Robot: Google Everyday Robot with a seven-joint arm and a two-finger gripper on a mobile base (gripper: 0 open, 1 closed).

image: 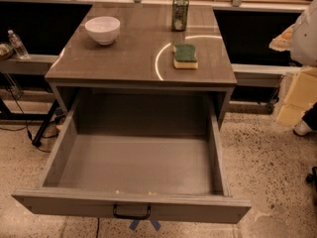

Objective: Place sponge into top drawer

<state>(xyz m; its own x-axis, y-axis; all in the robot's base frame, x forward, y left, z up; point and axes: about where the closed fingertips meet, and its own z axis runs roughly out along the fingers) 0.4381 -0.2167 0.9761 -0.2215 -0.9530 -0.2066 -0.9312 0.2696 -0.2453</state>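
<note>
The sponge (185,56), a dark green top over pale yellow foam, lies flat on the right part of the cabinet top (124,58). The top drawer (133,162) is pulled wide open below it, and its inside is bare. Its dark metal handle (132,213) sits centred on the front panel. My gripper (297,95) shows as pale cream parts under the white arm (306,31) at the right edge. It is to the right of the cabinet, well apart from the sponge, and holds nothing that I can see.
A white bowl (103,29) stands at the back left of the top and a green drinks can (180,13) at the back, just behind the sponge. A water bottle (18,44) stands on a shelf at the far left. Cables lie on the speckled floor at the left.
</note>
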